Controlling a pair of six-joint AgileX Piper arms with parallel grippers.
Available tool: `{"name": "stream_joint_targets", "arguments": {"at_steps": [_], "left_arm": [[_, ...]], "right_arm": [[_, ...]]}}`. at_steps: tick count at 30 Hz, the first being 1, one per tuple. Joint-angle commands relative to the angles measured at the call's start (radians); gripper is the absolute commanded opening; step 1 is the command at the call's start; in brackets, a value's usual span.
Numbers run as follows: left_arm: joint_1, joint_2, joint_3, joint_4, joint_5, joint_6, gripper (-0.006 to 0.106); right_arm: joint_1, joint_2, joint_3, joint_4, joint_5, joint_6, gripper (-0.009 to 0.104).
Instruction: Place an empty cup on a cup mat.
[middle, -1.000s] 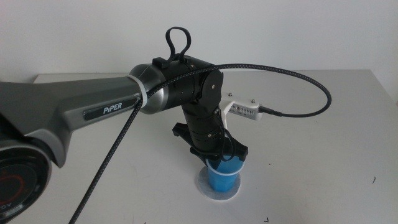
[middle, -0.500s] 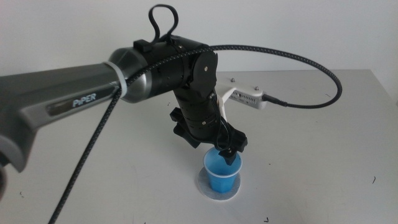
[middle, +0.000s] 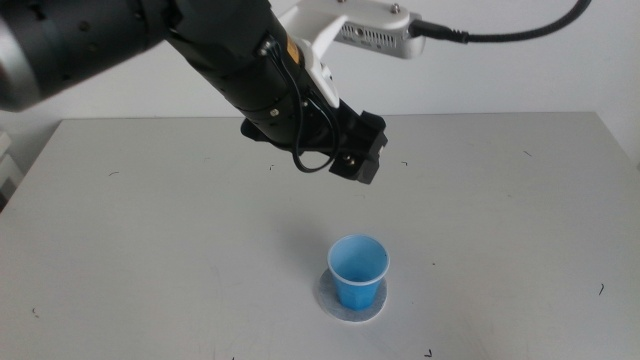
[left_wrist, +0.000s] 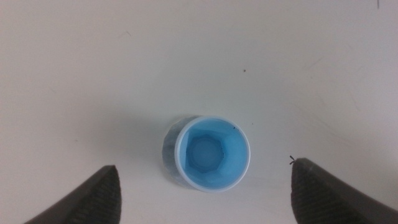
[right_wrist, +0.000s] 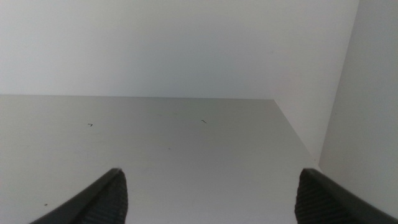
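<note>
Cup: the small bright blue paper cup (middle: 358, 271) with a thin white rim stands upright, mouth up, on the mat. Nothing can be seen inside it.

Mat: the flat round grey felt cup mat (middle: 352, 303) lies under the cup. Only a thin ring of it peeks out around the cup's bottom. In the left wrist view the cup (left_wrist: 208, 152) hides nearly all of it.

Table: the plain white table top (middle: 520, 210) holds the mat and the cup, near the front middle.

Left gripper: the dark left gripper (middle: 356, 150) hangs in the air above the cup and a bit further back on the table, well apart from it. Its two jaws are spread wide and hold nothing. In the left wrist view (left_wrist: 205, 193) the cup sits between the two jaw tips, far below them.

Which way: the cup is straight down from the left gripper, and its open mouth points up at it.

Right gripper: the right gripper (right_wrist: 211, 196) waits off to the side, looking at bare table and a wall. Its jaws are spread apart and hold nothing.

Nearer arm: the left one.

Job: it looks done. The cup is on the mat and nothing is touching it.
</note>
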Motion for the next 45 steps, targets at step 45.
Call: {"name": "stream_joint_targets", "arguments": {"at_steps": [45], "left_arm": [[0.698, -1.393, 1.338, 0.099, -0.826, -0.031, 0.105]], "right_arm": [[0.000, -0.026, -0.008, -0.014, -0.075, -0.005, 0.094]]}}
